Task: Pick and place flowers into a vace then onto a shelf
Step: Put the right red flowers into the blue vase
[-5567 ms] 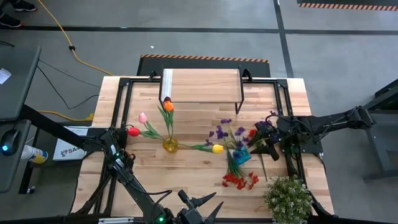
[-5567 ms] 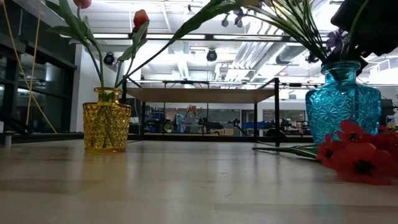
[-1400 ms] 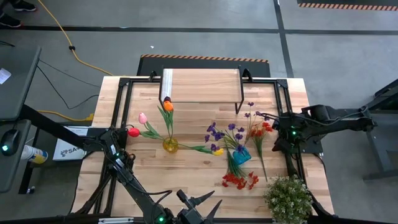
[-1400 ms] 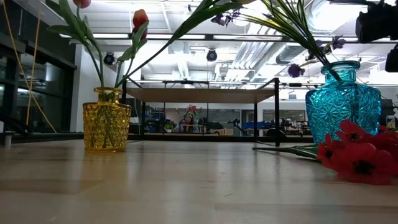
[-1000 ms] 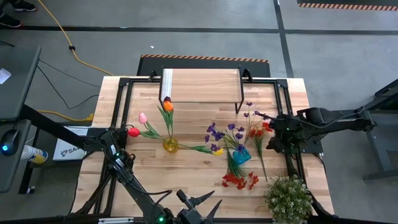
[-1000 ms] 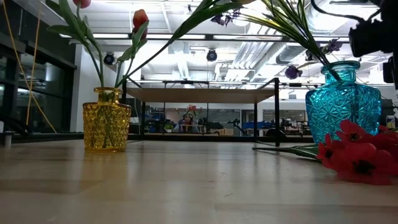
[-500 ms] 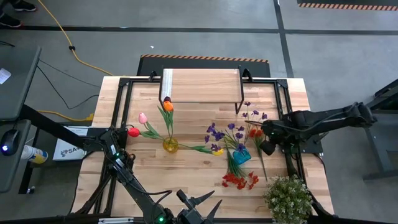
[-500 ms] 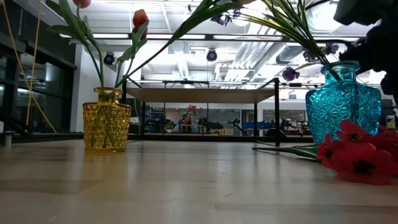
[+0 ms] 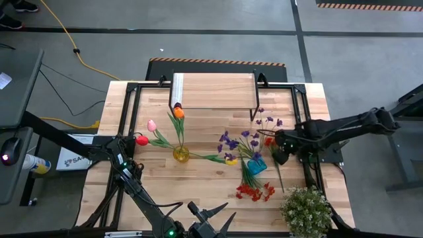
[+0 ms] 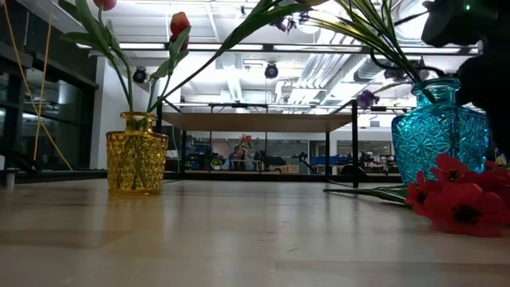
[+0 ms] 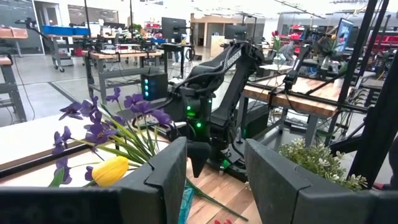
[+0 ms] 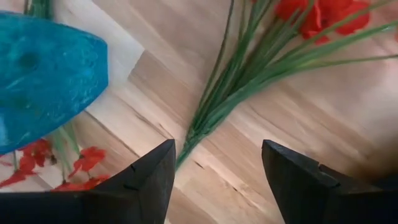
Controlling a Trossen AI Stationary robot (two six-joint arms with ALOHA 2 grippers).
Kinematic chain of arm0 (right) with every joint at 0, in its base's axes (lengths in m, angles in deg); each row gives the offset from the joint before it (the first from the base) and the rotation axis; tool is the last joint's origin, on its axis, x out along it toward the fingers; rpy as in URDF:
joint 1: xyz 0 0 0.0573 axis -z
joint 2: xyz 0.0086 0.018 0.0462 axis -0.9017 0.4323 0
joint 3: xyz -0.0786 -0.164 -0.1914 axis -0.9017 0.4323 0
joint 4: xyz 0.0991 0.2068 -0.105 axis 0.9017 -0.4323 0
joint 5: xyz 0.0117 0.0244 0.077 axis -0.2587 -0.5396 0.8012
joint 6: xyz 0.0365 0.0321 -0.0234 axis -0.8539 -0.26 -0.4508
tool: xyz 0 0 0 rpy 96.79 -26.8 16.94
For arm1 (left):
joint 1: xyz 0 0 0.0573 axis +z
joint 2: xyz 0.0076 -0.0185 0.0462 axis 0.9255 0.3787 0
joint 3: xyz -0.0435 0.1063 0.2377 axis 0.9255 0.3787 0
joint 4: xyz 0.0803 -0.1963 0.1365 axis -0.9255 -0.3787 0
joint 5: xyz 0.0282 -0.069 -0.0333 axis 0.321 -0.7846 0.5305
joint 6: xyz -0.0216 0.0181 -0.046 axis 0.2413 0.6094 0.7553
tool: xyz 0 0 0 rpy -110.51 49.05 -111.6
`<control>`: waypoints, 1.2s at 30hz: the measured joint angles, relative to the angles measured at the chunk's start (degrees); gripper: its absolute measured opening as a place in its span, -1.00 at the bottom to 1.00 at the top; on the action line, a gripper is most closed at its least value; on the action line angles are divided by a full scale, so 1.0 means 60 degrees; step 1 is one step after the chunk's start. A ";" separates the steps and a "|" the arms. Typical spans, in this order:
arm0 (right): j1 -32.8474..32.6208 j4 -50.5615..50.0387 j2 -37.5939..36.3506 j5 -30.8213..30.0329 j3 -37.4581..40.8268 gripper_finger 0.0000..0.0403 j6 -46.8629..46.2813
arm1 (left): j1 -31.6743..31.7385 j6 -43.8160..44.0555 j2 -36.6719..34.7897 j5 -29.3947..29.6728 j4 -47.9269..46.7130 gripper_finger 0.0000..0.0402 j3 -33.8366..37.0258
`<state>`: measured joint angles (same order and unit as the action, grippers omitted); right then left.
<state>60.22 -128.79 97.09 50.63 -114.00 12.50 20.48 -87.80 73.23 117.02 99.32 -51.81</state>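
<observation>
A yellow vase (image 9: 180, 154) holds several tulips (image 9: 153, 132). A blue vase (image 9: 256, 164) to its right holds purple sprays (image 9: 238, 140). One red spray (image 9: 254, 192) lies flat on the table in front of the blue vase. Another red spray (image 12: 211, 112) lies flat to the vase's right, blossoms (image 9: 268, 141) toward the far edge. My right gripper (image 12: 214, 180) hangs open above this spray's stem, pointing steeply down, with a finger on either side and apart from it. My left gripper (image 11: 214, 186) stands open and level at the near edge (image 9: 210, 217). The shelf (image 9: 215, 91) stands at the far edge.
A bushy green potted plant (image 9: 305, 210) stands at the near right corner, close to my right arm. The blue vase (image 12: 43, 81) is just beside my right gripper. Black frame rails (image 9: 303, 125) run along the table's sides. Bare wood lies in front of the yellow vase (image 10: 137, 151).
My right gripper has come down and moved toward the table's right, away from the blue vase. It has tipped to point more steeply down over the red spray lying there. The vases have kept their places, but the purple sprays in the blue vase have shifted and spread out.
</observation>
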 joint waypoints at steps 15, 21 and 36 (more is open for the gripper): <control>0.0003 0.2054 -0.0011 0.0639 0.1289 0.16 -0.0760 | 0.0001 0.0000 0.0000 0.0000 0.0001 -0.03 0.0000; 0.0000 0.2044 0.0059 0.0260 0.1289 0.16 -0.1033 | 0.0005 0.0000 0.0000 0.0000 0.0005 -0.03 0.0002; 0.0003 0.2291 0.1376 -0.0425 0.1284 0.14 -0.1014 | 0.0012 0.0002 0.0000 0.0000 0.0005 -0.03 0.0002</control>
<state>60.24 -115.04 105.35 48.07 -106.30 6.41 20.55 -87.79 73.23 117.02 99.35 -51.79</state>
